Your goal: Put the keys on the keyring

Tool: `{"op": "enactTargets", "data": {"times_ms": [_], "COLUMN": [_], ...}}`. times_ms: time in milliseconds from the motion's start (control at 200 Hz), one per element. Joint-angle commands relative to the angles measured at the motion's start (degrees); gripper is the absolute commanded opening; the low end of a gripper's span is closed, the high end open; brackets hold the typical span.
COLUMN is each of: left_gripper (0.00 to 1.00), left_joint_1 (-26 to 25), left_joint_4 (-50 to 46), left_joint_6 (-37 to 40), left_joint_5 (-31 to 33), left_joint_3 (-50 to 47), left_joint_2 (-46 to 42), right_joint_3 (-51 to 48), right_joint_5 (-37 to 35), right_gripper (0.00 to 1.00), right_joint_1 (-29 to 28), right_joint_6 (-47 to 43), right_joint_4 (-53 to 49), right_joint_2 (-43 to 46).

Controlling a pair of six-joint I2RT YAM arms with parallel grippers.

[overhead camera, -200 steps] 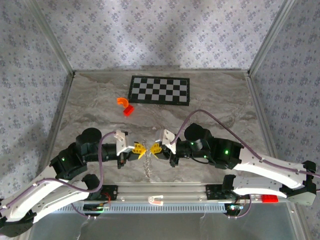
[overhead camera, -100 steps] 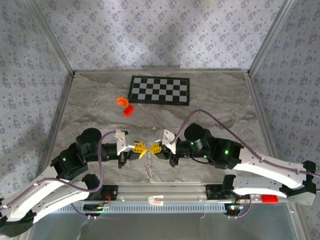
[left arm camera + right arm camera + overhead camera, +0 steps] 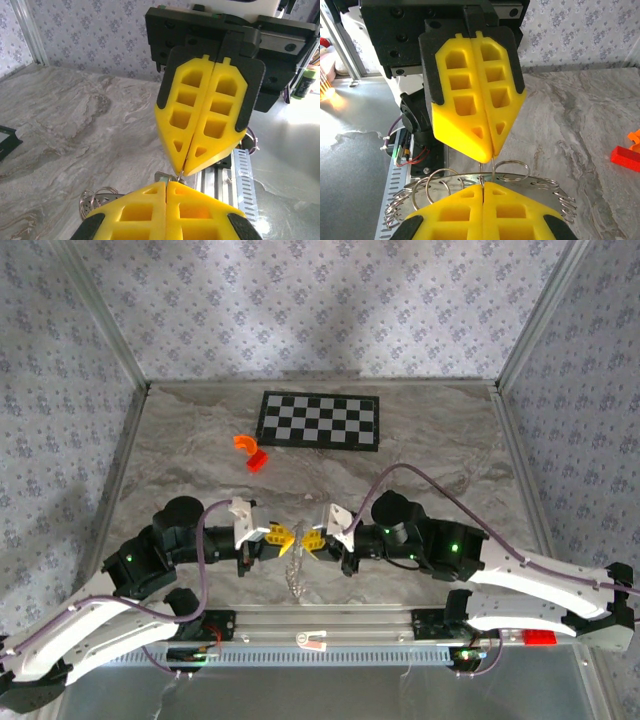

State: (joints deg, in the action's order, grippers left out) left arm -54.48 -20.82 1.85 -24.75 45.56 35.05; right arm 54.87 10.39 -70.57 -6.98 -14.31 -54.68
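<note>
My left gripper (image 3: 292, 537) and right gripper (image 3: 308, 540) meet tip to tip well above the table's front middle, both shut. The keyring (image 3: 295, 575) is a silvery bunch of thin wire loops hanging under the tips. In the right wrist view a loop of the keyring (image 3: 512, 170) runs from the left gripper (image 3: 491, 156) down into my right gripper (image 3: 483, 185). In the left wrist view a thin wire leaves the right gripper (image 3: 182, 170). The keys (image 3: 169, 176), a tiny pale teal piece, sit right at my left gripper (image 3: 166, 183). Whether it is pinched is hidden.
A black-and-white checkerboard (image 3: 320, 420) lies at the back. An orange curved piece (image 3: 244, 443) and a red piece (image 3: 257, 461) rest left of centre behind the arms. The metal front rail (image 3: 320, 620) runs just below the grippers. Patterned walls close three sides.
Both grippers have stayed nearly in place, still tip to tip and still shut. The hanging loops stayed with them.
</note>
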Motion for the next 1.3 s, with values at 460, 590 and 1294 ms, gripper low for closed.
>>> {"op": "enactTargets", "data": {"times_ms": [460,590,1294], "left_gripper": [0.00,0.00,0.00], "left_joint_1": [-0.10,-0.10,-0.10], "left_joint_4": [5.85,6.82,17.25], "left_joint_6": [-3.68,-3.95,-3.67], "left_joint_5": [2.52,2.46,-0.39], "left_joint_3": [0.76,0.06,-5.88], "left_joint_2": [-0.72,-0.94,-4.59], "right_joint_3": [-1.89,-2.24,-5.85], "right_joint_5": [-7.61,-8.02,-7.90], "right_gripper": [0.00,0.09,0.40], "right_joint_1": [-4.03,-4.23,-0.62], "right_joint_6": [-4.17,-4.34,6.81], "right_joint_4": [1.77,2.43,1.86], "right_joint_2": [0.23,0.23,11.57]}}
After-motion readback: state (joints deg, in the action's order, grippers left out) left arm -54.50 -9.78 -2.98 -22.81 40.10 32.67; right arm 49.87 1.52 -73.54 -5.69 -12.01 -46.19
